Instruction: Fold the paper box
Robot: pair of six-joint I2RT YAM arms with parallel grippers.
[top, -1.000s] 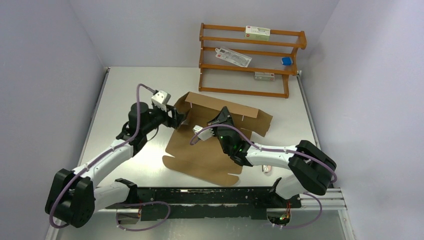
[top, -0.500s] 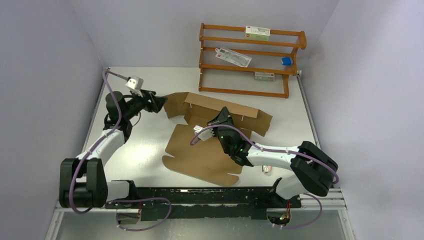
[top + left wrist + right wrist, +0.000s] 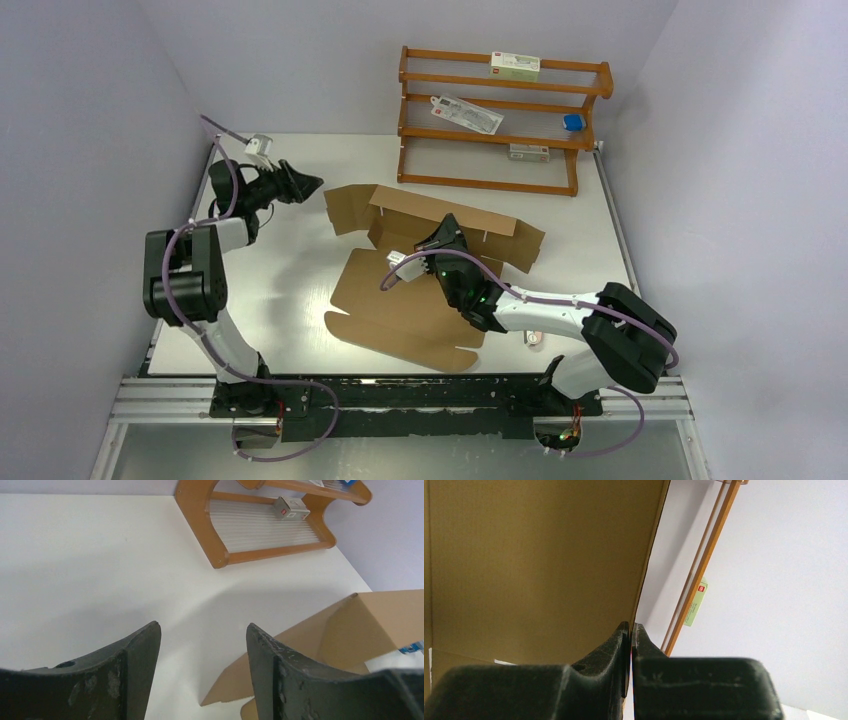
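Left gripper (image 3: 303, 184) hangs over the white table (image 3: 270, 270) at the far left, jaws spread wide with nothing between them, just short of the paper box (image 3: 395, 305). That brown sheet lies mid-table, its near panel flat, its far wall raised. Right gripper (image 3: 447, 230) pinches that wall's edge, jaws clamped together on the cardboard. Wooden rack (image 3: 485, 184) stands behind, against the back wall.

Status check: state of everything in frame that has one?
paper box: half folded, back wall raised, front panel flat on the table.
left gripper: open, empty, clear of the box.
right gripper: shut on the raised wall's edge.
rack: upright at the table's far edge.
carton: lying on the rack's top shelf.
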